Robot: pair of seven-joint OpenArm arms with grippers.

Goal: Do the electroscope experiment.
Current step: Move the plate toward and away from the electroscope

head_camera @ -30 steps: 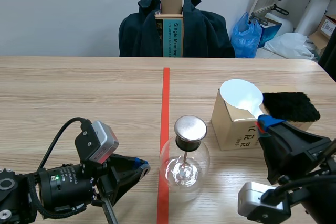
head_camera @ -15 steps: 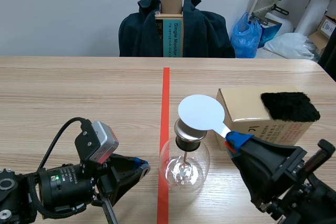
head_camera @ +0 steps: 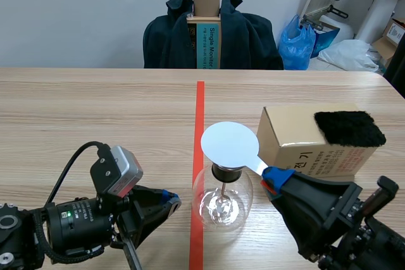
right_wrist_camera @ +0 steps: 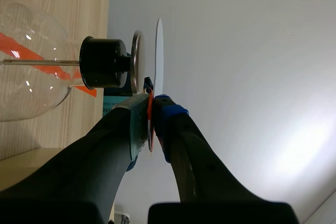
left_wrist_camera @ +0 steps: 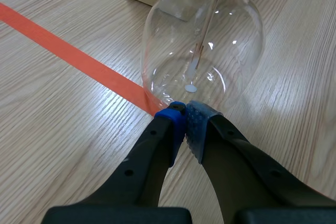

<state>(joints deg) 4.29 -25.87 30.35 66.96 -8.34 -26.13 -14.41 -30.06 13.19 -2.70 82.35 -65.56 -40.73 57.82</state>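
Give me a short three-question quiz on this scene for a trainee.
1. True or false: the left end effector is open.
2. Pick one. The white disc held by the right end effector is: A, just above the top of the glass flask; B, inside it; C, underneath it.
3. Fill in: the black fuzzy pad lies on top of the cardboard ___.

Key: 1, false, its fingers are shut with nothing between them. 2, A. 3, box.
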